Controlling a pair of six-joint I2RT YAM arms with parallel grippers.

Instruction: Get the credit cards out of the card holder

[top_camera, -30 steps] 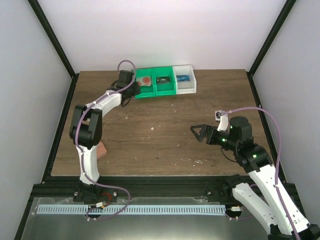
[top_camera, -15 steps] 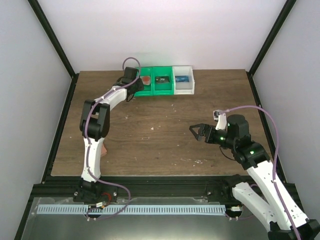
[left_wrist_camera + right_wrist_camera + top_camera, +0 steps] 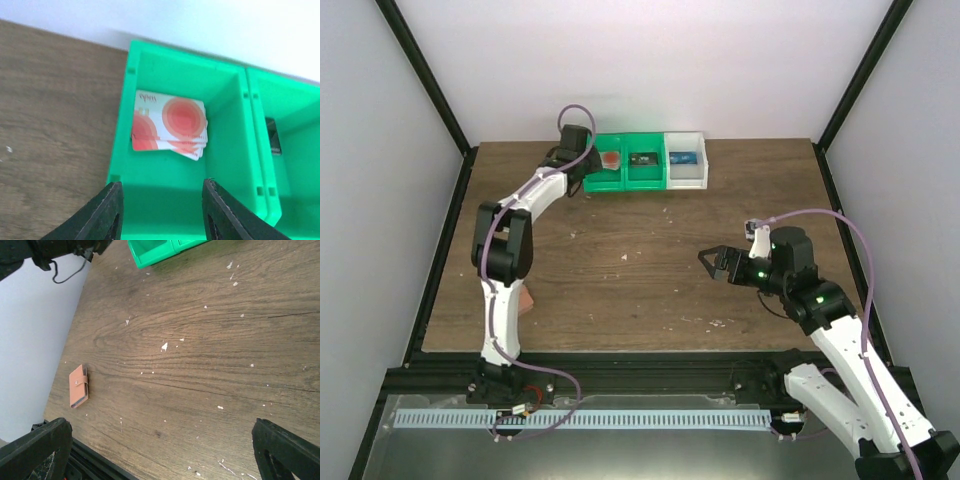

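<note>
A: Changes since a second ago?

B: The left arm [image 3: 505, 245] has swung its elbow inward. The left gripper [image 3: 162, 210] has moved a little toward the far wall, at 11 o'clock on the bench [image 3: 640, 220]. Its jaws stand a shade wider than before, partly parted, with nothing between them. The right gripper [image 3: 712, 262] has barely shifted. It sits near 4 o'clock with its jaws spread to the full and nothing in them.

A: Containers, left to right?

B: There are three in a row at 12 o'clock.
- The left green bin [image 3: 120, 150] holds the credit cards [image 3: 170, 127]. They are a small, slightly fanned stack lying flat on the bin floor, pale with red-orange discs. I cannot tell how many there are.
- The middle green bin [image 3: 646, 182] holds one dark item [image 3: 272, 137].
- The white bin [image 3: 688, 180] holds one blue item [image 3: 684, 157].

A: And the card holder?

B: The card holder [image 3: 78, 386] is salmon-pink and folded shut, with its tab showing. It lies flat on the bench at 8 o'clock, just beside the left arm's lower link. It is well apart from the bins and from both grippers.
</note>
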